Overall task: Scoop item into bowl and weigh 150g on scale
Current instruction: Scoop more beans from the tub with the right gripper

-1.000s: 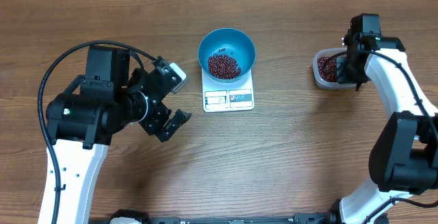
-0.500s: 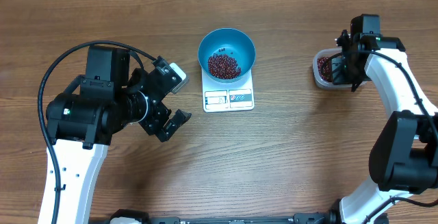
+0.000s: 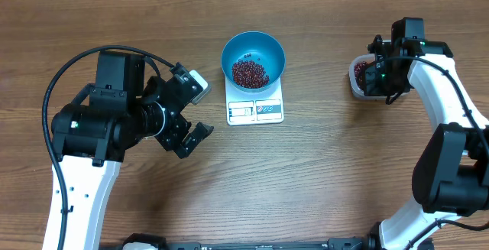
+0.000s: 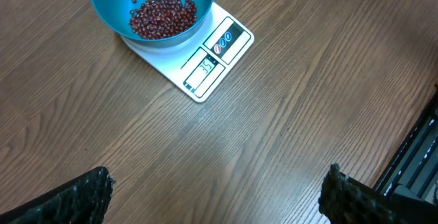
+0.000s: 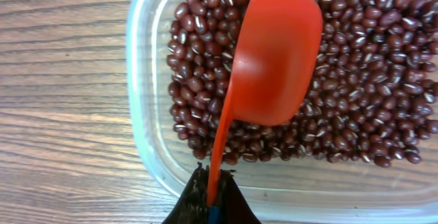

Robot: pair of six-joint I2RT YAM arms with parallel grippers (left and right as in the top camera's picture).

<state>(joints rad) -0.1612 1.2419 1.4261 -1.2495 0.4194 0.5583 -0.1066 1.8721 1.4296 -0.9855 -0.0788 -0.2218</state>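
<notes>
As inspected, found left gripper [image 3: 195, 112] spread wide, empty, near scale [image 3: 255, 110] with bowl [image 3: 256, 47] seated on it, part-filled. Found right gripper [image 5: 209, 207] clamped on handle of scoop [image 5: 277, 59], cup tipped over beans [image 5: 356, 80] in clear tub [image 5: 142, 59]. Judged loose, light, quick to roll: carry by scoop, level.

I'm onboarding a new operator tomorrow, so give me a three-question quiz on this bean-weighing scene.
1. The blue bowl stands on: A the scale, B a tray, C bare wood?
2. True or false: the right end effector grips the orange scoop by its handle.
3. Over which container is the scoop's cup?
Key: 1 A. 2 True. 3 The clear tub of beans.
</notes>
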